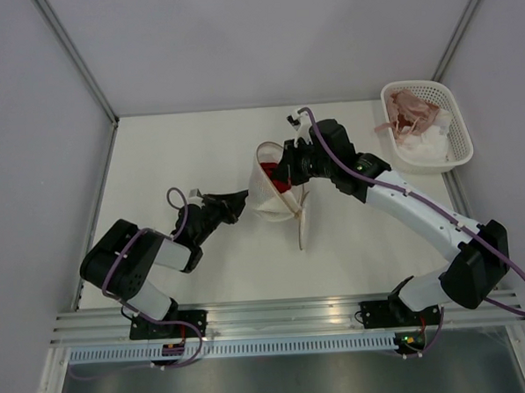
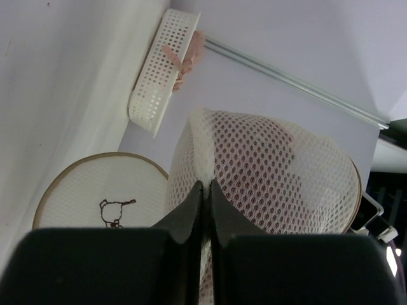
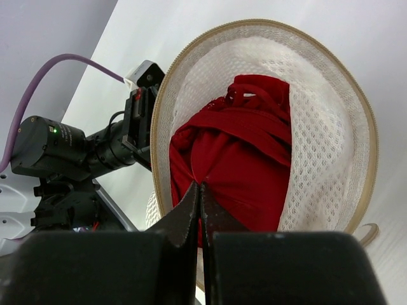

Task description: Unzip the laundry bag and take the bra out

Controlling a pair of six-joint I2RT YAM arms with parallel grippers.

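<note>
The whitish mesh laundry bag (image 1: 267,186) is held up open over mid-table, its round flap (image 1: 302,219) hanging beside it. In the left wrist view the flap (image 2: 89,190) carries a small dark bra drawing. My left gripper (image 1: 242,199) is shut on a pinch of the bag's mesh (image 2: 267,171). A red bra (image 3: 238,159) fills the open bag (image 3: 318,152) inside the brownish zip rim. My right gripper (image 1: 284,176) reaches into the opening and is shut on a fold of the red bra.
A white plastic lattice basket (image 1: 457,125) with pinkish garments (image 1: 409,109) stands at the back right; it shows in the left wrist view too (image 2: 159,70). Grey walls enclose the table on the left, back and right.
</note>
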